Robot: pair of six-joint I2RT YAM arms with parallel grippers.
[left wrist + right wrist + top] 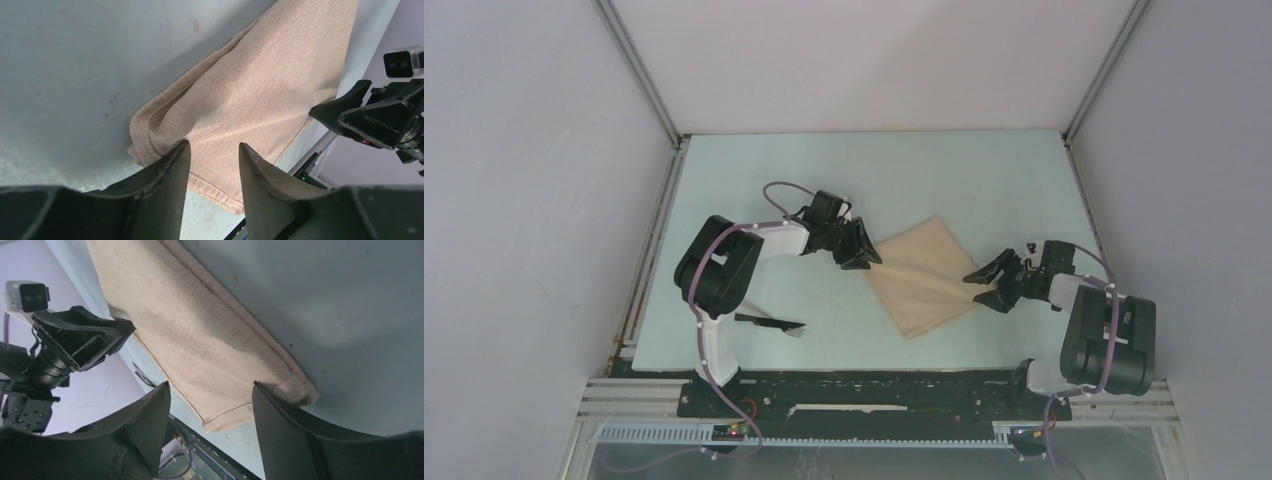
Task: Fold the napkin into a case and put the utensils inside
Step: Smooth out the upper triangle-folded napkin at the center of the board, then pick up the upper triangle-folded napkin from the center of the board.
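The tan napkin (924,276) lies folded on the pale table, turned like a diamond. It also shows in the left wrist view (255,95) and in the right wrist view (200,340). My left gripper (869,255) is open at the napkin's left corner, its jaws (214,150) apart over the folded edge. My right gripper (986,283) is open at the napkin's right corner, its jaws (210,390) apart, holding nothing. Black and pale utensils (769,322) lie on the table near the left arm's base.
Grey walls with metal frame rails enclose the table (874,170) on the left, back and right. The black base rail (864,390) runs along the near edge.
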